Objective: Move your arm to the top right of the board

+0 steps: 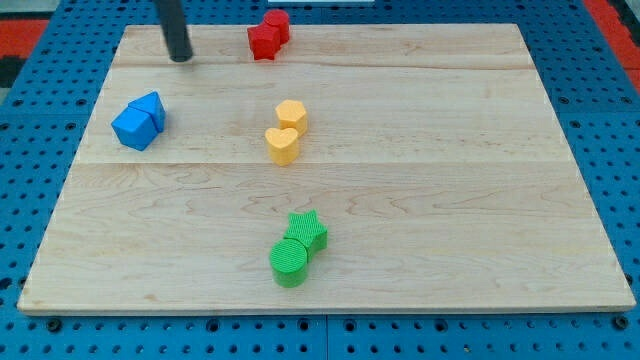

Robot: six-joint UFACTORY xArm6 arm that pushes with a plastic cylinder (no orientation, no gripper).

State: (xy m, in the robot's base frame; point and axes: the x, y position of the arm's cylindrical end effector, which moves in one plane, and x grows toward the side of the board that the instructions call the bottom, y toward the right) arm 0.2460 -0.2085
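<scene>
Right now my tip [181, 58] rests near the board's [420, 200] eleven o'clock corner, at nine o'clock from the red blocks [268, 34]; no fingers exist, and the one o'clock corner lies far off

You're looking at lab or robot test bench, not home. Evidence: blue perforated mounting plate [560, 335] with regular hole grid under and around everything; red perforated panel [610, 15] at 1 o'clock corner. Pale wooden board [450, 200] laid flat as work surface at centre. Small moulded coloured blocks on it, paired by colour, typical of manipulation experiment setup.
</scene>
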